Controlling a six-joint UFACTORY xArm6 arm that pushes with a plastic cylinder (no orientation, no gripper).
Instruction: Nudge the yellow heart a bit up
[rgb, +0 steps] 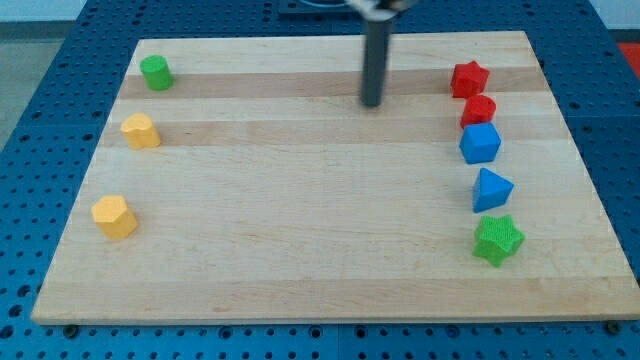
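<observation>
Near the view's left edge, in the upper half of the counter (300, 250), sits the yellow heart (141, 131), a small matte block with a softly lobed top. Below it, well apart, lies a yellow hexagon (114, 216) with flat angular faces; above it, near the top left corner, stands a green cylinder (155, 72). The counter is a pale wooden board with lengthwise grain bands, resting on a blue perforated surface (40, 150). My tip (372, 103), the end of a smooth dark round rod, stands on the wood near the view's top, right of centre, far from the heart and touching no block. The arm ends in this plain rod rather than jaws, so nothing is gripped or held. Down the right side runs a loose column of blocks: a red star (469, 78) at the top, a rounded red block (478, 110) just beneath and touching or nearly touching it, then a blue cube (479, 143) close below, a blue triangle (491, 189), and a spiky green star (497, 239) lowest.
</observation>
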